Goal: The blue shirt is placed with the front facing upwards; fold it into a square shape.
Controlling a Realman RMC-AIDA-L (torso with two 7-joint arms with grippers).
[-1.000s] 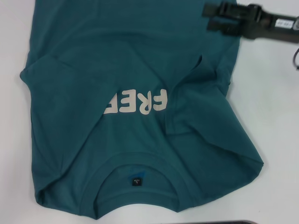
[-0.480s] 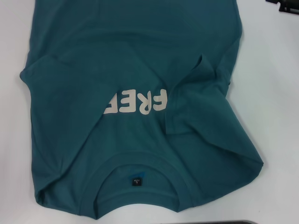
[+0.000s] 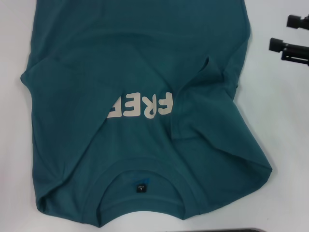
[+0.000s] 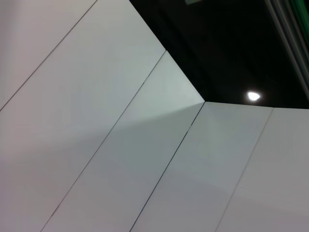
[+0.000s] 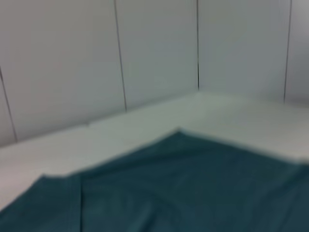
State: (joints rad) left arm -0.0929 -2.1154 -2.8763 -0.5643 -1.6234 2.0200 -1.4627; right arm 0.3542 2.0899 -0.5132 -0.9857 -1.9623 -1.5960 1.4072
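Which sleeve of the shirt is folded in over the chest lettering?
The sleeve on the robot's left, farther from the right gripper; it covers the end of the lettering. The right sleeve only touches it.

Blue shirt point(image 3: 140, 72) flat on table, front up, both sleeves folded inward.

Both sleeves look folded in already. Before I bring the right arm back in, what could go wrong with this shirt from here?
1. The right gripper sits off the blue shirt, open, above the white table; re-entering low might snag the hem edge.
2. The folded right sleeve lies bunched with a raised ridge, so the next fold may come out crooked, not square.
3. The collar lies near the table's front edge; dragging could pull it off.
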